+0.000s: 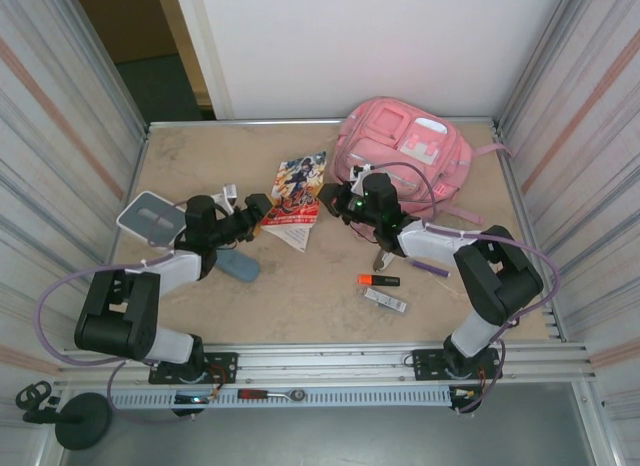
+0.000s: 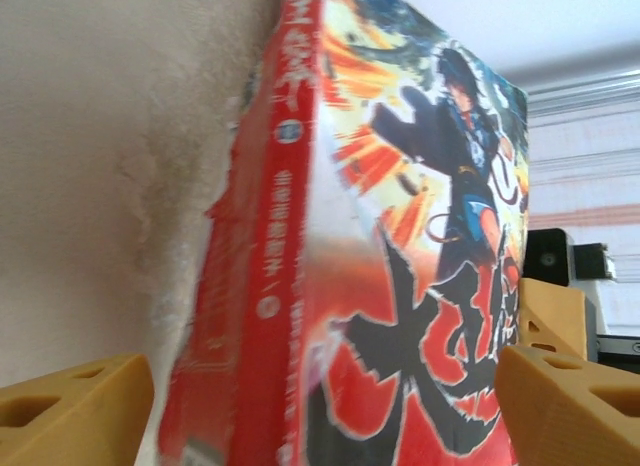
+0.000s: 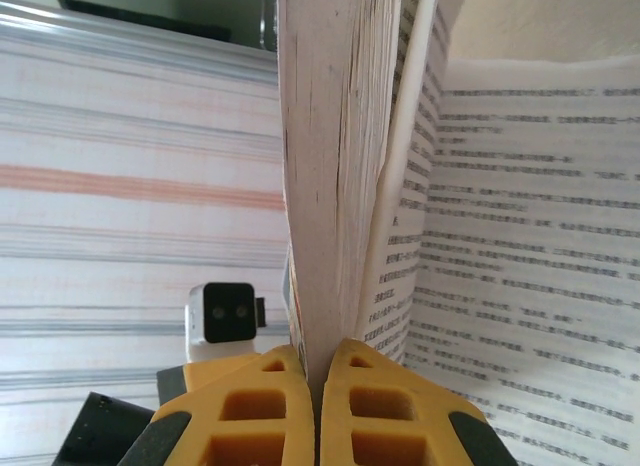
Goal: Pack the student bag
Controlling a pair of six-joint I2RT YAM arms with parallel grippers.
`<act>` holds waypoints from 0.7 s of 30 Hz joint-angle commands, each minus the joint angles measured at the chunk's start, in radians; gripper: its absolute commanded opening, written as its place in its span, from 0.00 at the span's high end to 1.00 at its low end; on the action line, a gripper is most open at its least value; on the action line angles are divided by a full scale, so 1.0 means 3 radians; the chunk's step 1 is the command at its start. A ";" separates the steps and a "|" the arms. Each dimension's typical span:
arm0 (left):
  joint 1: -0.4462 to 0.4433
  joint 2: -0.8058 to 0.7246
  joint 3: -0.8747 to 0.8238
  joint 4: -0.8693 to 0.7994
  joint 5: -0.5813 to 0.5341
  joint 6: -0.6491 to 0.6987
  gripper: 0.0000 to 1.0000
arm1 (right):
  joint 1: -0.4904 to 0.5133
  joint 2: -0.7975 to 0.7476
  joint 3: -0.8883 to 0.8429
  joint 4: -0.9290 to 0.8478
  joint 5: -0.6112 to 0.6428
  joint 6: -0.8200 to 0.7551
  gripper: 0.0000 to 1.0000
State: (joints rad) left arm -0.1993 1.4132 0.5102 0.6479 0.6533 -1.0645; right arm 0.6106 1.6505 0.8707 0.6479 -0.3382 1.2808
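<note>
Pink fabric at one o'clock on the table (image 1: 300, 286): student bag (image 1: 400, 146), lying flat near the far edge, white patch up, no open mouth visible from above. Pinched shut on the book (image 1: 298, 191) at the table's middle: right gripper (image 1: 335, 198), on the book's three o'clock side and just beside the bag's near corner. Seen from the right wrist, page block rising straight from between closed fingers (image 3: 250, 416) (loose pages fanned out beside them). Spread wide on the nine o'clock side: left gripper (image 1: 262, 211), yellow fingers (image 2: 70, 411) flanking the red spine without clamping it.

Judged to be the book's handover, with one arm gripping and the other loose. Calls next for the left gripper to close on the book and the right to let go, the bag's mouth still needing to be opened. Lying at five o'clock: orange highlighter (image 1: 378, 280).
</note>
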 commanded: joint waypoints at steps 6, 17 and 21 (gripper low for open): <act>-0.0138 -0.0121 0.0073 0.0259 0.0164 -0.0130 0.33 | 0.0046 0.0054 0.0048 0.0693 -0.0007 0.0211 1.00; -0.0138 -0.0475 0.0137 0.0022 0.0044 -0.0082 0.60 | 0.0002 0.0261 -0.0036 0.0684 0.0054 0.0089 1.00; -0.0124 -0.0548 0.0189 -0.0114 0.0010 0.0007 0.75 | 0.0006 0.0282 -0.0106 0.0683 0.0064 -0.0056 1.00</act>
State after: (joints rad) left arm -0.2348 1.2976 0.5213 0.6193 0.6231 -1.0969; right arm 0.6136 1.7279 0.8520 0.7666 -0.3382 1.3205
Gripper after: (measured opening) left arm 0.280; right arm 0.043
